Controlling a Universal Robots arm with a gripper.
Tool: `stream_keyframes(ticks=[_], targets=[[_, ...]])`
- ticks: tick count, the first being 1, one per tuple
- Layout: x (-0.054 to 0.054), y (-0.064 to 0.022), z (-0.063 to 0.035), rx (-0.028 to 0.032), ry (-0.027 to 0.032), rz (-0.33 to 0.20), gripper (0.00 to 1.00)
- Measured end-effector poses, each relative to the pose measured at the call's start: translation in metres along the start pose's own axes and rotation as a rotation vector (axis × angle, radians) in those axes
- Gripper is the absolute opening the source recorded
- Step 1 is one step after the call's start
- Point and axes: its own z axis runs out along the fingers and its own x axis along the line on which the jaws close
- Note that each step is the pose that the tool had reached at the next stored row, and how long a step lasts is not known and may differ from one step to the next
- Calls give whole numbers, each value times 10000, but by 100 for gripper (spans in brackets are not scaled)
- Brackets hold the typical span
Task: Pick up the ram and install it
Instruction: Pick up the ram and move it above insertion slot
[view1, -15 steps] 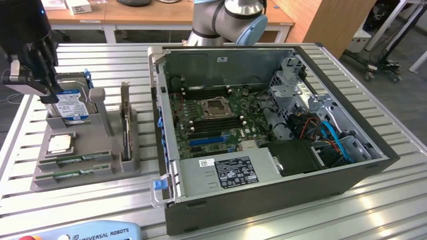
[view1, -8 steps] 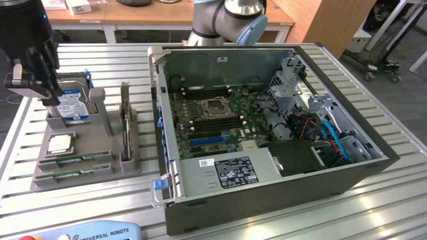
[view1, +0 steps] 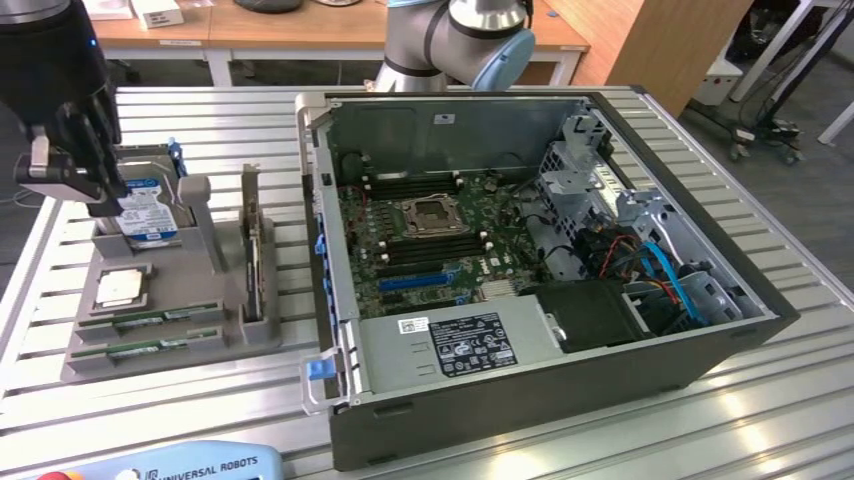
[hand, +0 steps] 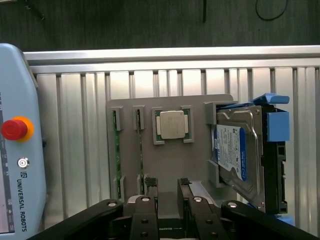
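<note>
Ram sits on edge in a slot at the 7 o'clock corner of the gray holder, with a second stick just beside it, all at 9 o'clock from the computer case on the surface. Claw is empty with fingers apart, hanging over the middle of the holder, near the processor; a clean grab likely needs the fingers squared across the thin stick, mid-length. Slot walls hug the stick and the processor is near, so the free room is probably straight up.

The teach pendant and the tool's body are cut off by the wrist view's edges. In the exterior view the tool hides part of the hard drive. The ram sticks stand edge-on, chips indiscernible.
</note>
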Motion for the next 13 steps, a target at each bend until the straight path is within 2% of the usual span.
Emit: stream_keyframes(ticks=[13], targets=[[2,-2,72,2,-1,0,30]])
